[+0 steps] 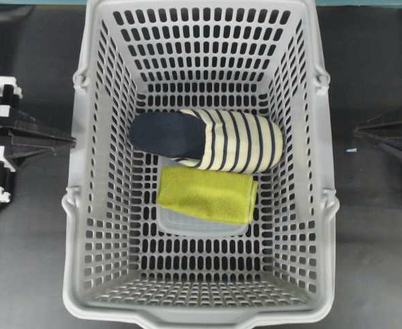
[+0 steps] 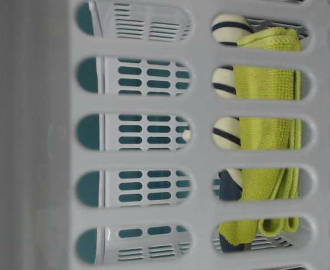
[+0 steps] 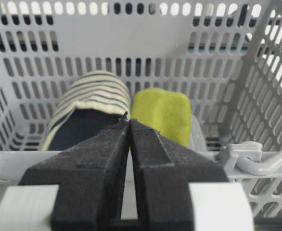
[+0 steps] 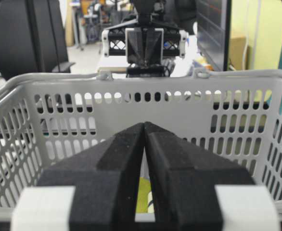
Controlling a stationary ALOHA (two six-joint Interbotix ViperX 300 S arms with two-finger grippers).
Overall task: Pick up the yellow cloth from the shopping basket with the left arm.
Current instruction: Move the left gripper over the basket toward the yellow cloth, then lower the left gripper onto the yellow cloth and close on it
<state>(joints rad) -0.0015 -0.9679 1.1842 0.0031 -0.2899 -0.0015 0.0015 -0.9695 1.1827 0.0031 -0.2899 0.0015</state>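
Observation:
The yellow cloth [image 1: 206, 194] lies folded on the floor of the grey shopping basket [image 1: 105, 205], just in front of a striped slipper. It also shows in the left wrist view [image 3: 161, 113] and through the wall slots in the table-level view [image 2: 266, 135]. My left gripper [image 1: 73, 141] is shut and empty outside the basket's left wall, its tips [image 3: 129, 120] level with the rim [image 3: 35, 161] and pointing at the gap between slipper and cloth. My right gripper [image 1: 355, 130] is shut and empty outside the right wall [image 4: 144, 124].
A cream-and-navy striped slipper [image 1: 215, 140] lies across the basket's middle, touching the cloth's far edge. A clear plastic tray [image 1: 194, 225] lies under the cloth. The basket's tall slotted walls surround everything. The table around the basket is dark.

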